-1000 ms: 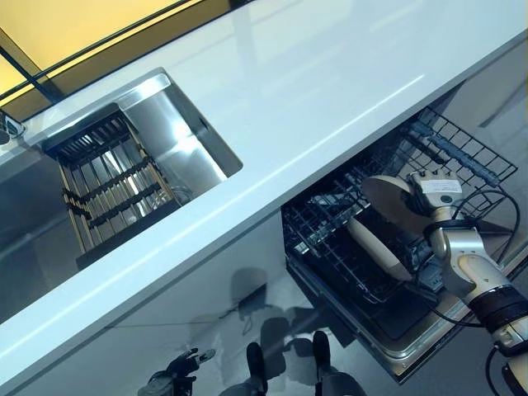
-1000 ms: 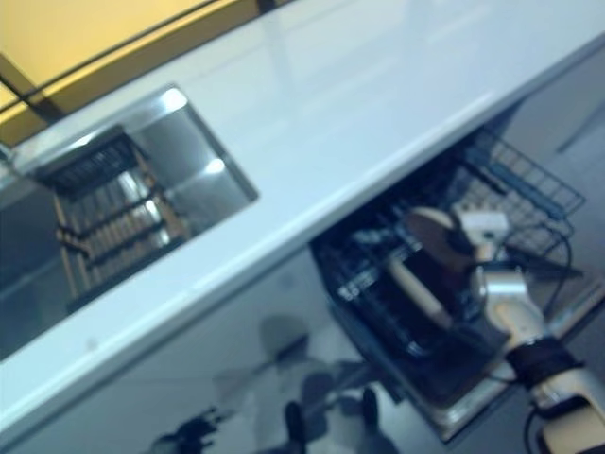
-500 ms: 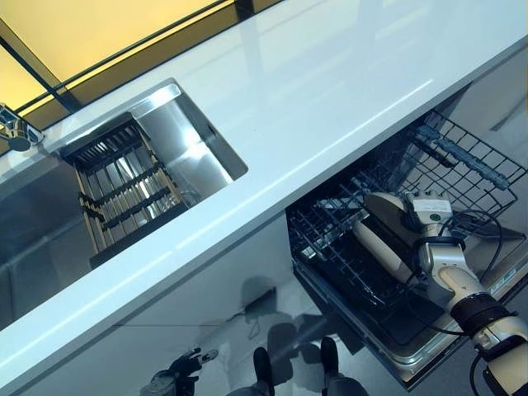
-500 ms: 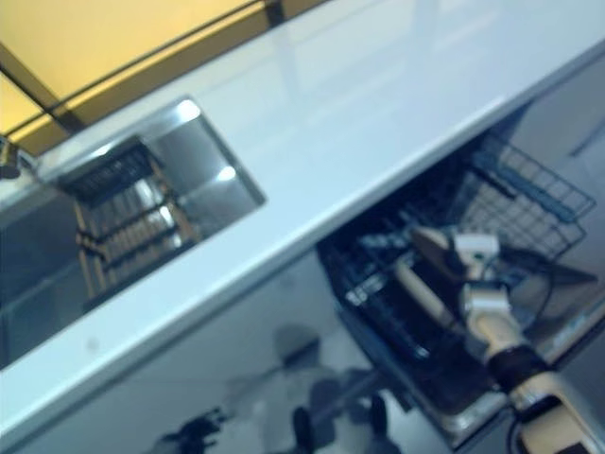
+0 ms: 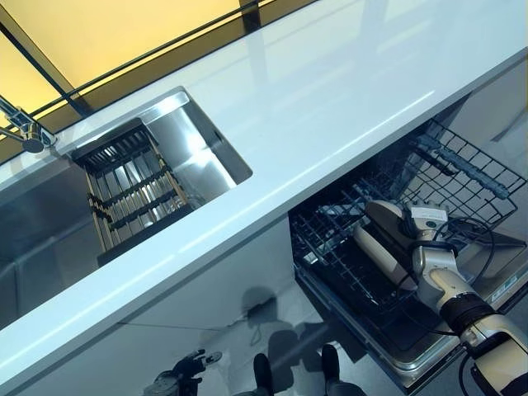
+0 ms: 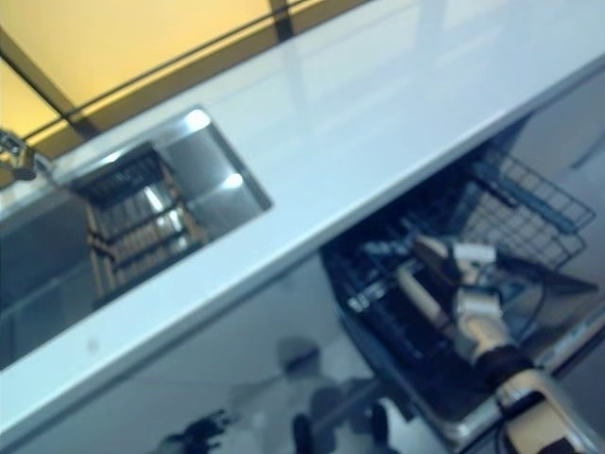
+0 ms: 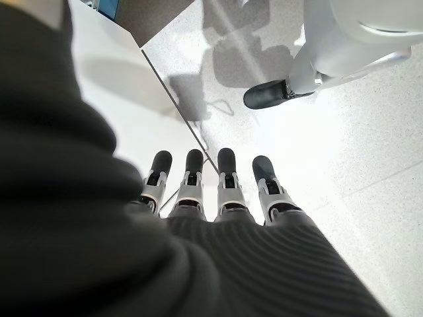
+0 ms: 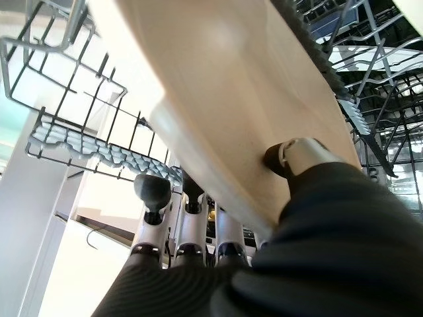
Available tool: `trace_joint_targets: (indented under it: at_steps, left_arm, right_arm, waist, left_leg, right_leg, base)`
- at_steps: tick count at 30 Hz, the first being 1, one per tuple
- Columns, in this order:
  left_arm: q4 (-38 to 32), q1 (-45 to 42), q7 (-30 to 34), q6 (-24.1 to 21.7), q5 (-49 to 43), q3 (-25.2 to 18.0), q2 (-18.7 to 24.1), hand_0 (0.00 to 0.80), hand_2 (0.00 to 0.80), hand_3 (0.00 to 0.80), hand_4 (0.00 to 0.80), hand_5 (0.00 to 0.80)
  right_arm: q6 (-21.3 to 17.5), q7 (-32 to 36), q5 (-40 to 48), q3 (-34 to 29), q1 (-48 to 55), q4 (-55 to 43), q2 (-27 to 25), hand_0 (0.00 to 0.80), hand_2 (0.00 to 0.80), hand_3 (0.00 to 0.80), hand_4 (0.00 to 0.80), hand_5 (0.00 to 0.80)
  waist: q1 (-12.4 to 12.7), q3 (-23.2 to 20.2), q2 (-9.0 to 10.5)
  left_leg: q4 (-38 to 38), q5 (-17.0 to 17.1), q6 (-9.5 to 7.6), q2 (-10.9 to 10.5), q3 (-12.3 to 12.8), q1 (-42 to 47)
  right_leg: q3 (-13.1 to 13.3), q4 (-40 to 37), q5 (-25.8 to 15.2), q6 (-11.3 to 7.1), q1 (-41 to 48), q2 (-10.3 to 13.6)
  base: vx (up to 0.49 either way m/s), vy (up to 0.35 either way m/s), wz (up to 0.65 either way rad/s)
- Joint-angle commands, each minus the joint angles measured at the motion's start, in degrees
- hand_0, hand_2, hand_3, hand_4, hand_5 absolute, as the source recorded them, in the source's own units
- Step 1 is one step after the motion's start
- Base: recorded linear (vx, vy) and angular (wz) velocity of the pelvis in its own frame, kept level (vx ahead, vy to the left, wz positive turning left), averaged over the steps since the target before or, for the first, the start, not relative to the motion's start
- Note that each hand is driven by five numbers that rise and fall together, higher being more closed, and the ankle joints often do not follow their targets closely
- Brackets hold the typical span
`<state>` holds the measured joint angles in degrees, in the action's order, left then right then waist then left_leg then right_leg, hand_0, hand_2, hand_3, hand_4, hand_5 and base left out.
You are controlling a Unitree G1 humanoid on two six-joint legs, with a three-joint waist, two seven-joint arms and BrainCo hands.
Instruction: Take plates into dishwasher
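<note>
Glossy white countertop (image 5: 313,91), steel sink (image 5: 202,153), dark wire rack (image 5: 462,165), smooth cream plate (image 8: 231,92)

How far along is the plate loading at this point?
Done: one plate already stands in the dishwasher rack. In hand: the right hand pinches a second plate between thumb and fingers, down among the rack wires, not yet released. Left: letting go and withdrawing. The left hand hangs open over the floor. No other plates show on the counter.
</note>
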<state>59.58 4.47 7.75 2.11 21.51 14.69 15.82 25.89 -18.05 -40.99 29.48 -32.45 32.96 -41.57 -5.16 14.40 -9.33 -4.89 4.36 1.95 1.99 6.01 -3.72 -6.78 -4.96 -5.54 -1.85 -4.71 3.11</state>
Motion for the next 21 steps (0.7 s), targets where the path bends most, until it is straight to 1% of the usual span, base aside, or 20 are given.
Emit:
trace_joint_targets:
  at_steps: [1, 2, 3, 11, 21]
  left_arm:
    - [2.6, 3.3, 0.0, 0.1, 0.0, 2.5, 0.7, 0.0, 0.0, 0.0, 0.0, 0.0]
    - [2.8, 3.4, 0.0, 0.0, 0.0, 2.4, 0.8, 0.0, 0.0, 0.0, 0.0, 0.0]
    - [3.0, 3.4, 0.0, -0.2, 0.1, 2.4, 0.7, 0.0, 0.0, 0.0, 0.0, 0.0]
    - [2.7, 2.7, -0.8, -0.1, -0.5, 0.9, 0.2, 0.0, 0.0, 0.0, 0.0, 0.0]
    - [4.0, 0.9, -1.8, -1.0, -1.6, -2.1, 0.0, 0.0, 0.0, 0.0, 0.0, 0.0]
  right_arm:
    - [-0.5, 1.5, 4.3, 3.8, -1.5, 2.4, 3.1, 0.342, 0.342, 0.342, 0.342, 0.342]
    - [-0.4, 1.9, 4.5, 3.5, -1.4, 1.9, 3.1, 0.201, 0.201, 0.201, 0.201, 0.201]
    - [0.0, 1.9, 4.5, 3.2, -1.3, 1.1, 3.2, 0.0, 0.0, 0.0, 0.0, 0.0]
    - [2.4, 3.1, 5.8, -0.3, 1.3, -5.9, 2.8, 0.0, 0.0, 0.0, 0.0, 0.0]
    - [4.5, 8.8, 4.8, -7.7, 4.1, -20.4, -1.4, 0.0, 0.0, 0.0, 0.0, 0.0]
  waist:
    - [1.4, -1.0, 1.55]
    - [1.4, -1.1, 1.64]
    - [1.3, -1.1, 1.77]
    - [0.4, -1.4, 2.83]
    - [-1.1, -2.4, 4.64]
  left_leg:
    - [-0.1, -3.2, -1.45, -2.4, 1.0, -1.9]
    - [-0.1, -3.2, -1.46, -2.4, 1.0, -2.0]
    - [-0.1, -3.2, -1.45, -2.3, 1.1, -2.0]
    - [-0.1, -3.3, -1.51, -2.1, 1.7, -1.5]
    - [-0.1, -3.7, -1.59, -1.4, 3.2, -0.3]
  right_leg:
    - [-0.8, 0.8, 4.1, -1.67, -0.3, -0.7]
    - [-0.7, 0.8, 4.1, -1.7, -0.4, -0.7]
    - [-0.6, 0.8, 4.0, -1.7, -0.4, -0.7]
    - [0.2, 0.6, 3.9, -1.73, -0.3, -1.0]
    - [1.5, 0.6, 3.8, -1.64, 0.4, -1.8]
  base:
    - [0.0, 0.0, 0.0]
    - [0.0, 0.0, 0.0]
    - [0.0, 0.0, 0.0]
    - [0.0, 0.0, 0.0]
    - [0.003, 0.0, 0.0]
